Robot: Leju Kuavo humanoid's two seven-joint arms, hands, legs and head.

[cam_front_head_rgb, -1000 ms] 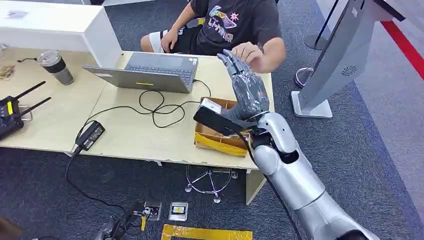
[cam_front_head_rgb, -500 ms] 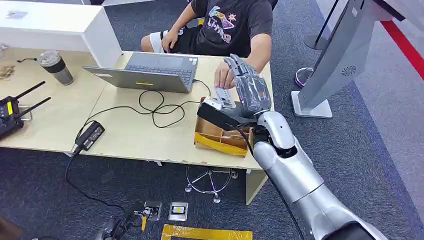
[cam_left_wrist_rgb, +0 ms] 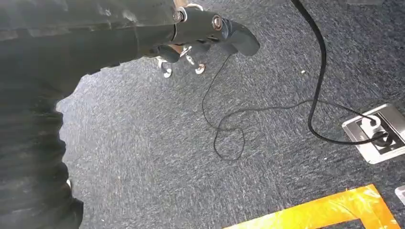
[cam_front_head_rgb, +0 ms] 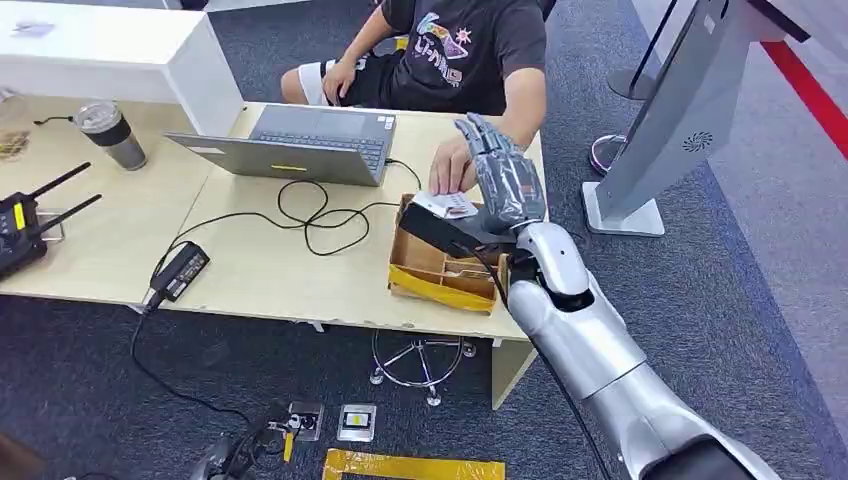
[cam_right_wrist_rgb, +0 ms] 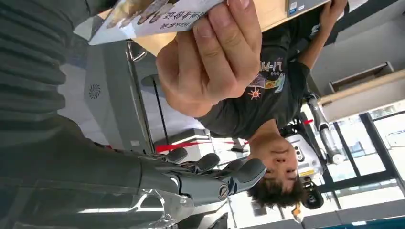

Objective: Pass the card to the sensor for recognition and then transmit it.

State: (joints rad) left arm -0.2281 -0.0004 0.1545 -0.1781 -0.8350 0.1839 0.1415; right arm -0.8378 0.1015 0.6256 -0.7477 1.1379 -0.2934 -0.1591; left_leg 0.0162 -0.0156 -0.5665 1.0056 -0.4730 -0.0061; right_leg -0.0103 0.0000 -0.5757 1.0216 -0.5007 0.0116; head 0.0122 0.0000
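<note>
My right hand is raised upright over the table's right end, fingers stretched out and apart. A person's hand holds a white printed card at the palm side of my hand, above a cardboard box. In the right wrist view the person's fingers pinch the card while my fingers stay straight and off it. My left hand hangs over the carpet, holding nothing.
The person sits behind the wooden table. On it are an open laptop, looped black cables, a power brick, a cup and a black radio. A grey slanted stand rises at the right.
The person's hand came down from beside my fingertips and brought the card to my right palm. My right hand shifted slightly right and stayed spread.
</note>
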